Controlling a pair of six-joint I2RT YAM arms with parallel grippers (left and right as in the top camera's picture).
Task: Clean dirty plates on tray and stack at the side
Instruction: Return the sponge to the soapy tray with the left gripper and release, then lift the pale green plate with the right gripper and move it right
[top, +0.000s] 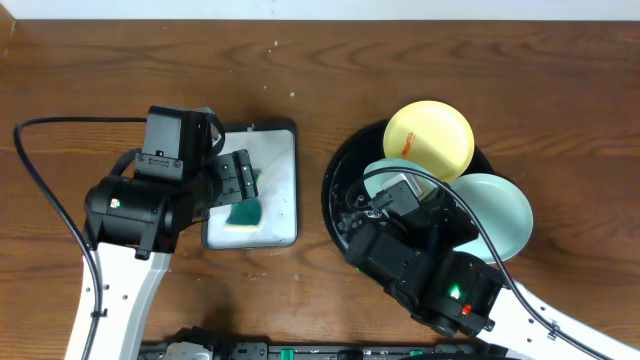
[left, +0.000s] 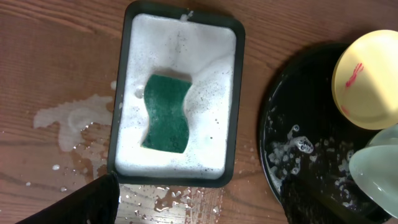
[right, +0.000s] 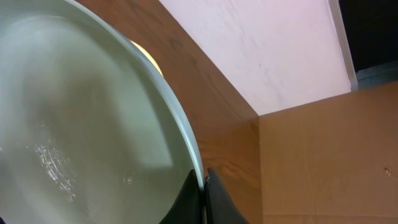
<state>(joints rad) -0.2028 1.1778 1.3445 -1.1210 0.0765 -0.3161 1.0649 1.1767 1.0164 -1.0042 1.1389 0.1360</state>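
The black tray (top: 340, 190) stands right of centre and is wet with suds (left: 292, 146). A yellow plate (top: 428, 140) with a red smear (left: 354, 71) leans at the tray's far side. One mint-green plate (top: 500, 215) rests over the tray's right rim. Another mint-green plate (right: 74, 124) is held tilted, my right gripper (right: 205, 177) shut on its rim; from overhead the arm hides those fingers. My left gripper (left: 199, 208) hangs open and empty high above the sponge dish (left: 121, 93), where a green sponge (left: 166, 113) lies in foam.
Water is spilled on the wood left of the sponge dish (left: 68, 118) and in front of it (left: 180, 199). A black cable (top: 40, 180) loops past the left arm. A brown box (right: 329, 162) stands beyond the table edge on the right.
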